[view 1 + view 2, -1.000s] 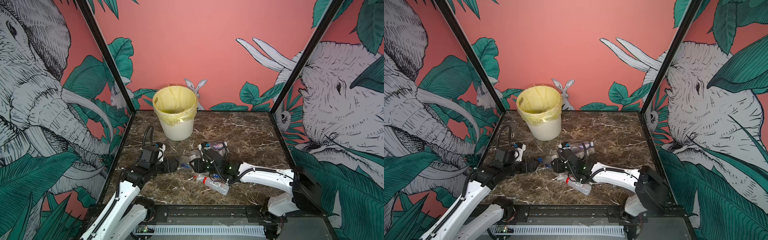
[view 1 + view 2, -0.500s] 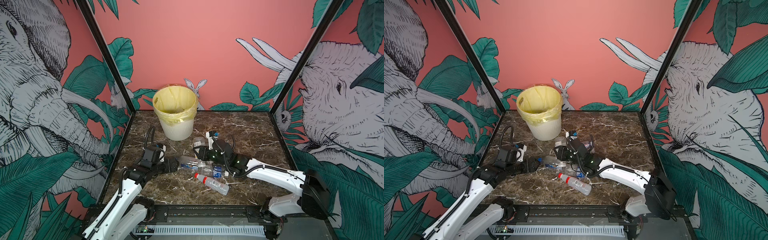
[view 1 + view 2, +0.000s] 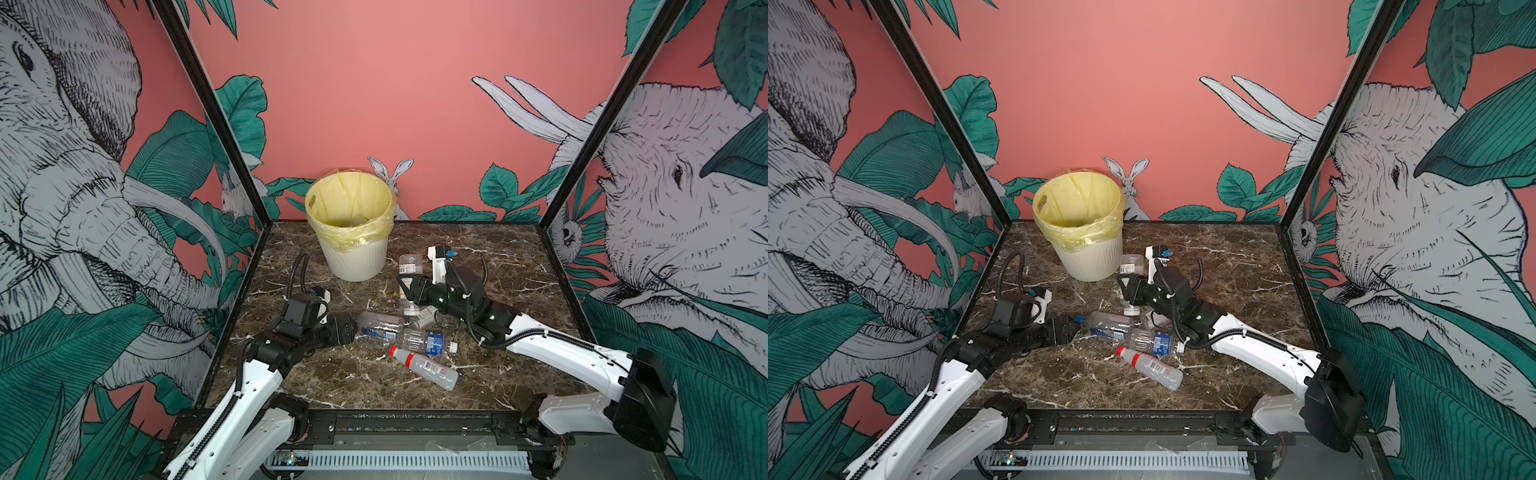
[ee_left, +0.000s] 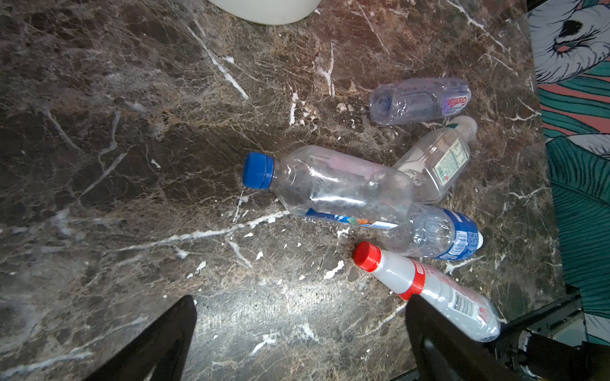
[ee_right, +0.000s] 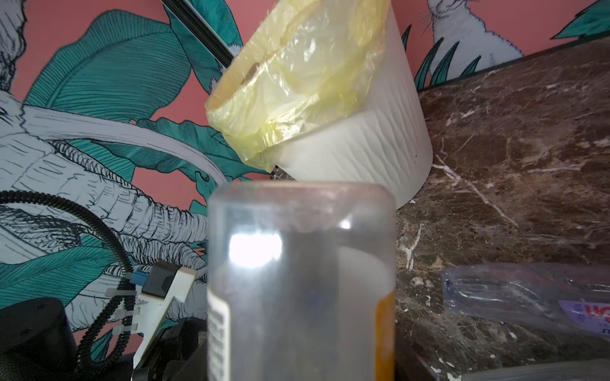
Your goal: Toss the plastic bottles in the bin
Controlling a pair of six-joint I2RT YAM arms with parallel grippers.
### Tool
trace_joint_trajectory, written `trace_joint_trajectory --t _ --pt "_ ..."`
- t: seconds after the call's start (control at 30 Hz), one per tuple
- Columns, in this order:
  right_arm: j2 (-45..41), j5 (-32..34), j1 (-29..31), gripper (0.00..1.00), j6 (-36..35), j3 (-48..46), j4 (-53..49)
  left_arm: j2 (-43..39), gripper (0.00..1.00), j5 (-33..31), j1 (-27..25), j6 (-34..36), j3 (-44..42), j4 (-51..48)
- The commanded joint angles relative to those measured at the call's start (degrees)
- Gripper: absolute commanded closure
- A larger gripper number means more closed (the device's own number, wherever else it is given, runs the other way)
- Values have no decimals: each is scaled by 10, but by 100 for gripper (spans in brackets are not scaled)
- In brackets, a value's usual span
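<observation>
Right end effector (image 3: 409,287), clamped on clear orange-labelled plastic bottle (image 3: 410,264), now lifted off dark marble surface (image 3: 340,382) toward cream ribbed bin (image 3: 353,262) at its far edge; drop likely next.

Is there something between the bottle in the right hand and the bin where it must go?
Nothing visible does. The right hand holds the clear bottle near the bin, and only bare marble table lies between them. The other bottles lie nearer the robot, out of that path.
</observation>
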Motion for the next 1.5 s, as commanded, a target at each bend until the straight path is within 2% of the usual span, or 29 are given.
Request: trace_joint_trajectory --t 0.0,0.17,0.27,0.4,0.5,0.63,0.67,0.73,0.77,0.87,0.93,1.0,1.03,1.13,1.17,1.47 --pt "-34 8 -3 51 -18 -24 48 -5 1 -4 -1 -6 -8 -6" --pt "-70 28 -3 50 -34 -62 56 -6 1 -7 -1 3 -10 -11" --pt "-65 29 -3 49 -49 -44 59 -11 1 -4 -1 0 -16 -10" --pt "-12 8 -3 46 -90 46 58 -18 1 2 -1 -9 -23 2" --pt "62 -12 -3 46 -136 164 51 -29 1 16 -1 -19 -20 9" --pt "209 13 -6 44 -204 389 17 -43 1 33 -1 -34 -13 3" --pt "258 27 -10 39 -221 462 -7 -45 1 36 -1 -37 -9 -1" --pt "363 58 -23 7 -235 638 -88 -48 1 37 -1 -39 -4 -11" --pt "428 72 -32 0 -226 763 -159 -49 1 35 -1 -39 -2 -14" --pt "606 67 -53 1 -193 1110 -321 -53 1 33 -2 -41 3 -20" --pt "659 48 -58 1 -175 1231 -360 -56 1 33 -1 -43 7 -23" --pt "634 32 -55 1 -174 1214 -363 -62 1 29 -1 -43 9 -25" --pt "594 21 -51 1 -179 1147 -342 -65 1 27 -1 -44 10 -26" --pt "431 13 -43 1 -190 823 -154 -73 1 23 -2 -46 4 -23" --pt "391 23 -43 1 -184 742 -111 -73 1 20 -1 -47 -1 -18" --pt "190 32 -27 1 -164 395 -45 -29 1 -46 -1 -72 -16 6"
